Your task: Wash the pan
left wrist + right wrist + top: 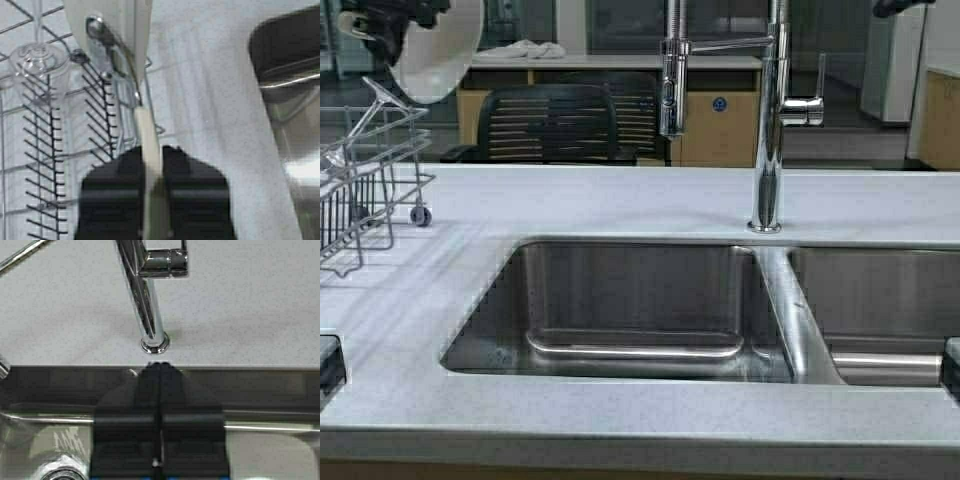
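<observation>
The white pan (440, 55) hangs high at the far left, held edge-on above the wire dish rack (360, 190). My left gripper (390, 25) is shut on its pale handle (148, 140). In the left wrist view the gripper (152, 155) clamps the handle, and the pan body (107, 30) tilts over the rack (45, 150). My right gripper (159, 365) is shut and empty. It hovers over the sink, pointing at the faucet base (155, 342). In the high view only a dark bit of the right arm (905, 6) shows at the top right.
A double steel sink (630, 300) lies in the grey counter, with a tall chrome faucet (770, 120) behind the divider. A clear glass (37, 60) sits in the rack. A black chair (550, 125) stands beyond the counter.
</observation>
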Available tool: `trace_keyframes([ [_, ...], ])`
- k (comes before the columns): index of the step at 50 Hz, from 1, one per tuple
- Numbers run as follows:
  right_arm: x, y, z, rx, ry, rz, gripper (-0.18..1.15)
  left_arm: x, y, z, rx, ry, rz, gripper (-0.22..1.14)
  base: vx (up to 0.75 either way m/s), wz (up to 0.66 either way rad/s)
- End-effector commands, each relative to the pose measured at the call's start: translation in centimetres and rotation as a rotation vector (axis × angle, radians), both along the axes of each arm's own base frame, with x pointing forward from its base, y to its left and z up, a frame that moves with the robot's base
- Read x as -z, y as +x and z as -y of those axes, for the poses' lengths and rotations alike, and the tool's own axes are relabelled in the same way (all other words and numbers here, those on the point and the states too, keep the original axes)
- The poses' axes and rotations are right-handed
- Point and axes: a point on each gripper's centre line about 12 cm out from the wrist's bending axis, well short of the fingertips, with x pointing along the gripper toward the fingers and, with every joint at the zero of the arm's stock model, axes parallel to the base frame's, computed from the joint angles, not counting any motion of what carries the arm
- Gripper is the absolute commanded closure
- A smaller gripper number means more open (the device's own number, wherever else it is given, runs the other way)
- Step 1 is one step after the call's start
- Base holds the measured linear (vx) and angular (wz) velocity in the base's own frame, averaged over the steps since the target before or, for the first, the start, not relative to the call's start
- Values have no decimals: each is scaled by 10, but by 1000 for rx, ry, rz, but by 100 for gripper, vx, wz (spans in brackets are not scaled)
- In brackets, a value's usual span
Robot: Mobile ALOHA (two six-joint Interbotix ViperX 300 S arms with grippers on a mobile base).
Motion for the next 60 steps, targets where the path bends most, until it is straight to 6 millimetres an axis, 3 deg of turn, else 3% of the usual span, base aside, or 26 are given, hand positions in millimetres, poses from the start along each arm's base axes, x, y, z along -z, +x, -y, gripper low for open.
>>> trace_keyframes([
  [1, -7, 2, -2, -7, 3, 24, 92, -9, -16, -17, -41, 21, 19, 86, 0, 0],
  [11, -2, 3, -2, -7, 1, 9, 92, 11, -46, -46, -143, 21, -29, 86, 0, 0],
  [25, 0, 6, -2, -5, 2, 4, 92, 10, -78, -84, -290, 18, -5, 86, 0, 0],
  [40, 4, 7, -4, -10, -1, -8, 92, 50, -94, -86, -302, 21, -123, 86, 0, 0],
  [60, 6, 7, -6, -18, -3, -14, 92, 67, -89, -95, -305, 57, -188, 83, 0, 0],
])
